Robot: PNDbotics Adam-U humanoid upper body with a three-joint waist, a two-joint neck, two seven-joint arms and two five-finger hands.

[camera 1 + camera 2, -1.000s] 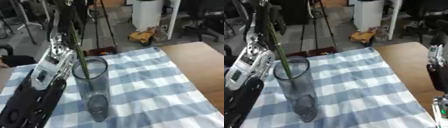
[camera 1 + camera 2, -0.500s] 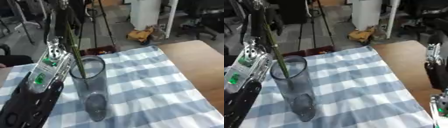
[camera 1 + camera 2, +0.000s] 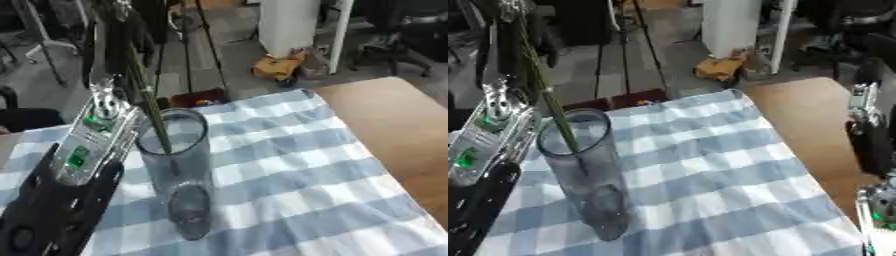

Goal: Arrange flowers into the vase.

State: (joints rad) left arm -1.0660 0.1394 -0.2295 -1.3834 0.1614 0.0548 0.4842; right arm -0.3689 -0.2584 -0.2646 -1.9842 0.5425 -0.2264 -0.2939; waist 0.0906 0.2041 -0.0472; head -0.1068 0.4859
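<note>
A clear vase stood on the checked cloth covering the bench. A green stem was already inside it. The left hand's fingers were hidden, so the grip could not be told. Lowering straight down seemed wisest, avoiding the rim.

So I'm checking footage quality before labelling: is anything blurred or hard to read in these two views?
Left eye view: soft throughout; the clear glass vase and thin green flower stem have smeared edges. Right eye view: equally soft; the blue-and-white checked cloth stays readable, the background is dim and indistinct.
</note>
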